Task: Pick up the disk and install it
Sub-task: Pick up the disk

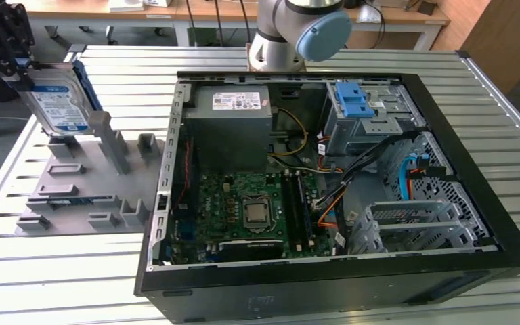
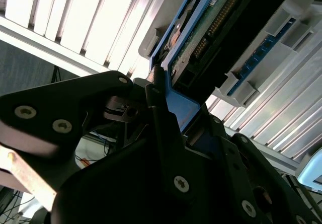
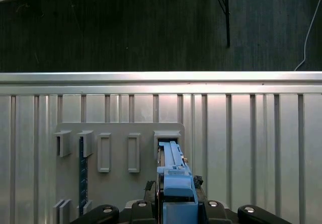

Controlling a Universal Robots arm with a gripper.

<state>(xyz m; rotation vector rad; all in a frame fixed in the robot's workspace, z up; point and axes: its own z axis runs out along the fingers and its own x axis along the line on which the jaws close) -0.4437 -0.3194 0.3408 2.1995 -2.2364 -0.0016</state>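
In the exterior view the disk stands upright at the exterior view's far left, a silver drive with a white-and-blue label in a blue carrier. My black gripper is shut on its upper end. Its lower end sits right at the tall posts of the grey fixture block; whether it still rests in the slot I cannot tell. In the first wrist view the carrier's blue edge runs from the gripper down to a fixture slot. The second wrist view shows the disk's green circuit board and the black fingers clamping the carrier.
An open computer case fills the exterior view's middle and right, with a metal drive cage and blue latch at its far right corner. The arm's base stands behind it. The slatted metal table ends just beyond the fixture.
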